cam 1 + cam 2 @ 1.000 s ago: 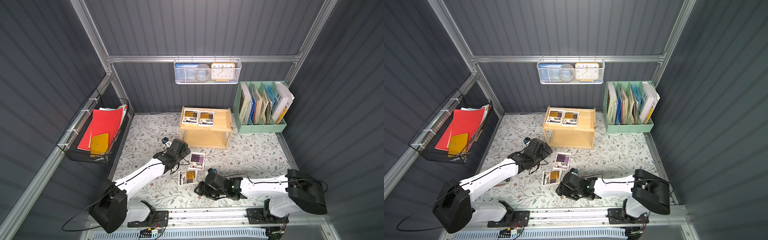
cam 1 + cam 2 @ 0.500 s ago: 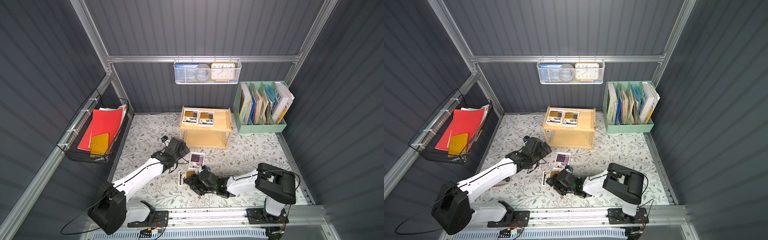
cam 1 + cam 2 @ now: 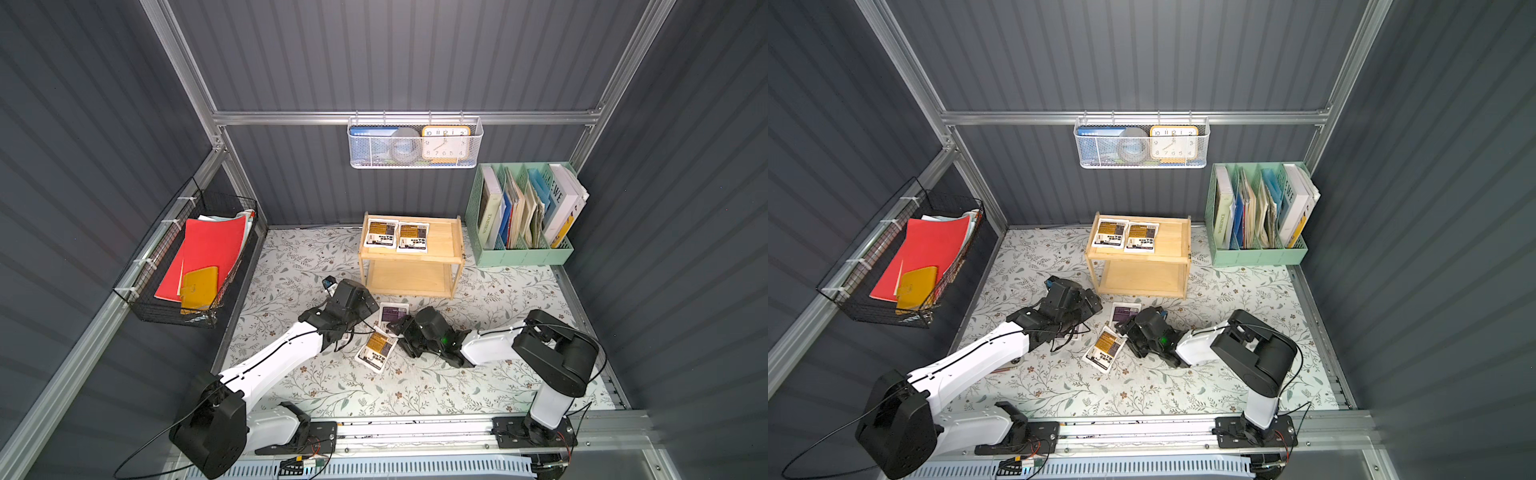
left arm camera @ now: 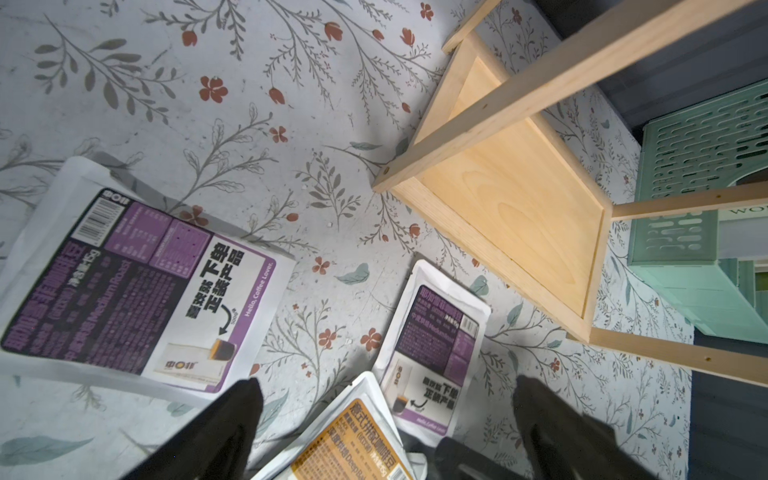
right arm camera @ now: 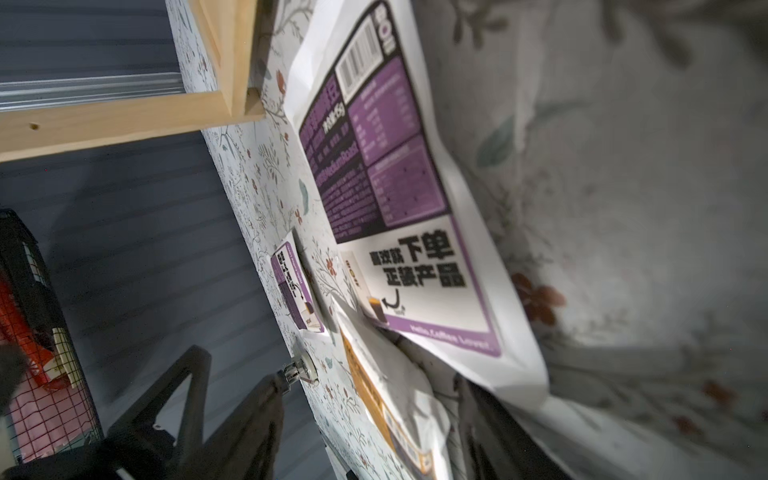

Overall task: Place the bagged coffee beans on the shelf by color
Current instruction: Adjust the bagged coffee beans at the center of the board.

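Near the middle of the counter (image 3: 498,316), the left arm (image 3: 291,345) and right arm (image 3: 486,349) reach low. Left jaws hang wide above an orange bag (image 3: 376,351); right jaws stand wide around its corner. A purple bag (image 4: 137,291) nearby reads "Medium Roast" and "Hello, Coffee Lover." Two more orange bags (image 3: 380,233) (image 3: 412,237) lie atop the shelf (image 3: 446,245).

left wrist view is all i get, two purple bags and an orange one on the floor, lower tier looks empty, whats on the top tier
Observer: Two yellow-orange pouches lie flat, side by side, on the top tier of the shelf.
Operator: room for the third up there
Observer: Yes, in both top views the part of that tier beside them is bare wood.
Operator: wheres the right gripper
Observer: The right gripper is low at the floor, jaws apart, with an edge of the floor yellow-orange pouch between them.
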Tool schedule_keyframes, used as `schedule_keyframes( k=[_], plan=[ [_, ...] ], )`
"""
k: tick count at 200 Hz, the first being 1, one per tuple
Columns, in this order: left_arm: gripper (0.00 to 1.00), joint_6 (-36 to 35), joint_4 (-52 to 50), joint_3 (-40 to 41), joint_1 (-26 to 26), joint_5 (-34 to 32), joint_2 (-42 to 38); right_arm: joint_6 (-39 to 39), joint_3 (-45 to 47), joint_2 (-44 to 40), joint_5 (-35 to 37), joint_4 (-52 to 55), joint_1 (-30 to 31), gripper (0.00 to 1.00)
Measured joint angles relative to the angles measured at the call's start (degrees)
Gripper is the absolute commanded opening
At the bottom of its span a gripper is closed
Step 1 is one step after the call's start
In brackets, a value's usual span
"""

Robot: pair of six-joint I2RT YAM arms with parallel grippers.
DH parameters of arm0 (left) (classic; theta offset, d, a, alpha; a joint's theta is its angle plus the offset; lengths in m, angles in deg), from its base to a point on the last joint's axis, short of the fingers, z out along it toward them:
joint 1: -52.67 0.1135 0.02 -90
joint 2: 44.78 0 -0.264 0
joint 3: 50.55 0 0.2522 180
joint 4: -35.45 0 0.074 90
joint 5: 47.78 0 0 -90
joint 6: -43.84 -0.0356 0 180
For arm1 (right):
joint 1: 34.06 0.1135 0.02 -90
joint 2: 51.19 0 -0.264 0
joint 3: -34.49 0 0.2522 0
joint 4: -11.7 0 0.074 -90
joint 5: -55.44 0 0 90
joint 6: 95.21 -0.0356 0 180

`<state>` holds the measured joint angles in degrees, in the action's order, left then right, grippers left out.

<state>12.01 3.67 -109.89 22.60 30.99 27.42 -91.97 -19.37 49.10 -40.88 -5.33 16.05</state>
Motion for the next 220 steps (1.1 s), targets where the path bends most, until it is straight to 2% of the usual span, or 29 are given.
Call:
schedule_keyframes(
  k=[40, 114, 157, 220],
  plan=[
    [1.00, -0.7, 1.6, 4.1, 0.0, 2.6, 0.0, 4.6, 0.7, -8.4, -1.7, 7.4, -0.2, 0.69],
    [1.00, -0.9, 6.7, 8.6, -1.3, 6.1, 2.8, 8.8, 11.8, -29.3, -1.7, 23.1, 1.0, 0.70],
    [1.00, -0.3, 9.2, 9.2, -5.5, 6.4, 5.8, 9.7, 13.5, -39.3, -0.9, 31.3, 1.9, 0.70],
    [1.00, 4.3, 13.2, 12.7, -12.1, 6.1, 5.6, 9.7, 15.8, -46.0, 0.2, 37.0, 2.0, 0.70]
  ],
)
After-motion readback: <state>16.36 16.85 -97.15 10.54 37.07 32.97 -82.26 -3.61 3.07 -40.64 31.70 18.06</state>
